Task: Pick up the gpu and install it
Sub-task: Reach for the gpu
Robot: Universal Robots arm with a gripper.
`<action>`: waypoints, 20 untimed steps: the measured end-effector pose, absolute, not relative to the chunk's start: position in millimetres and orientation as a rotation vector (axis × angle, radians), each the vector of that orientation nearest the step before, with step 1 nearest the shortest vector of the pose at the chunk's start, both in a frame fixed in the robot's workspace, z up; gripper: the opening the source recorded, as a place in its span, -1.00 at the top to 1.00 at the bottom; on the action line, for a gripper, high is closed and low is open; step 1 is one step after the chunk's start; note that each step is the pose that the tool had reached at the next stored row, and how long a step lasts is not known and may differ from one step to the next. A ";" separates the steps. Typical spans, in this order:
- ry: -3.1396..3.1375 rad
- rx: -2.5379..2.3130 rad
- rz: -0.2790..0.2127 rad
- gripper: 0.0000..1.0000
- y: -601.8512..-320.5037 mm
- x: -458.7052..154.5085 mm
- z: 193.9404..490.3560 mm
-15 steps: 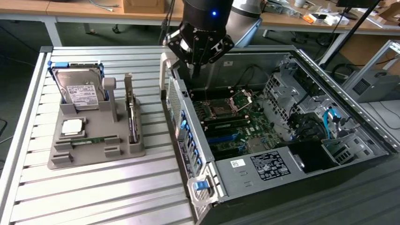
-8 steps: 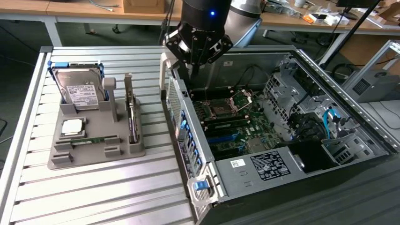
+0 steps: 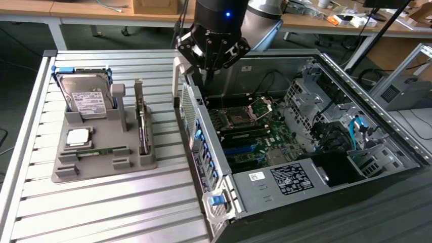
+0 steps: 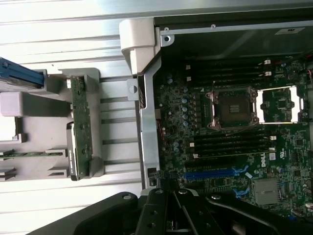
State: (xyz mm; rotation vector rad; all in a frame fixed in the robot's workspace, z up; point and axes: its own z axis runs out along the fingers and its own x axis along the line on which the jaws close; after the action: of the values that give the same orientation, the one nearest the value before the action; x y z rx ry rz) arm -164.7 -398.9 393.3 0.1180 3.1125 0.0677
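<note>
One gap matters here, the one between the gripper [image 3: 209,76] and the gpu [image 3: 142,124]. The gripper hangs over the computer case [image 3: 202,131], just inside its wall on the exterior view's left and near the case's far corner, with the motherboard [image 3: 253,131] below it. Its fingers are pressed together and carry nothing.

The gpu stands on edge in a slot of the grey holder [image 3: 88,174], along the holder's edge nearest the case, on the slatted table [image 3: 101,212]. From the gripper, the card lies toward the exterior view's left and somewhat nearer that camera, with the case wall between the two. They are apart, not touching. The card's long axis runs along the holder's edge, roughly parallel with the case wall, and its thin top edge faces up.

The wrist view gives the same layout. The gripper [image 4: 168,188] sits above the motherboard, and the gpu [image 4: 80,127] shows edge-on as a narrow green strip beyond the case wall.

The hard drive [image 3: 84,98] stands at the holder's far corner and the memory stick [image 3: 101,151] stands on edge near its middle. Both are further from the gripper than the gpu. By my judgement the pick has not begun, since the card rests in its slot untouched.
</note>
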 end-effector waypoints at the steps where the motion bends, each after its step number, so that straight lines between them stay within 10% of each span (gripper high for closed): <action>1: 3.113 0.118 0.068 0.79 -398.9 -165.0 393.3; 20: 3.112 0.118 0.068 0.79 -398.9 -171.7 393.3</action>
State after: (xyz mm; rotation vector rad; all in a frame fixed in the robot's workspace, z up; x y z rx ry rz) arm -171.7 -398.9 393.3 0.1180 3.1125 0.0676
